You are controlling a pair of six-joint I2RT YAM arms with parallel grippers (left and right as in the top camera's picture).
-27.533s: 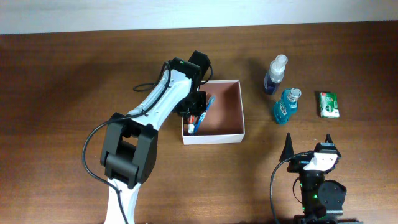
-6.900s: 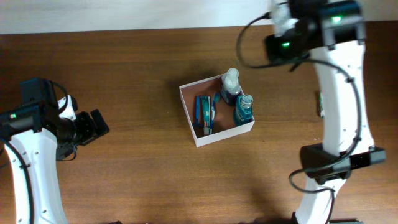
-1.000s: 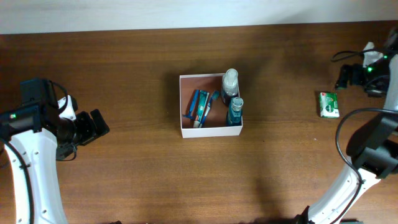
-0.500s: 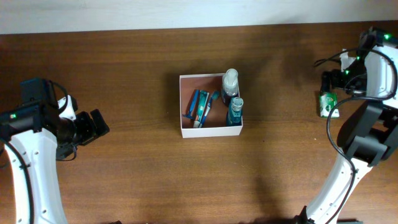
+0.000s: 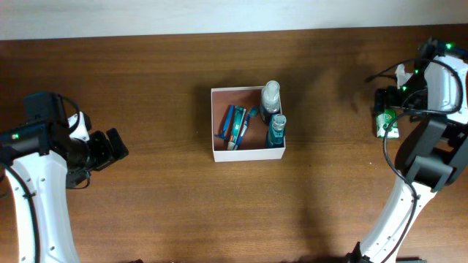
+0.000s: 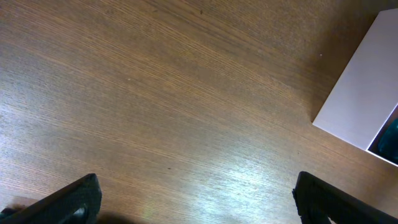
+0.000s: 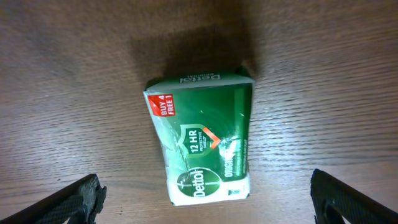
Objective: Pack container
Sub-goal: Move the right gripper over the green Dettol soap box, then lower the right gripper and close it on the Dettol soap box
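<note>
Container (image 5: 248, 154) is sitting mid-table, probably light and flimsy-walled, best pinched at one rim; right gripper (image 7: 207, 204) is hovering spread and empty over the soap packet (image 7: 202, 143).

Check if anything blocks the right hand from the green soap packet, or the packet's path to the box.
Nothing visible. The open right hand hangs above the Dettol soap packet, with only bare wood around it. Between the packet and the container lies only bare table. Two bottles stand inside along the wall facing the packet.

Dark brown wooden table (image 5: 161, 204) meets a white wall (image 5: 146, 14) behind
</note>
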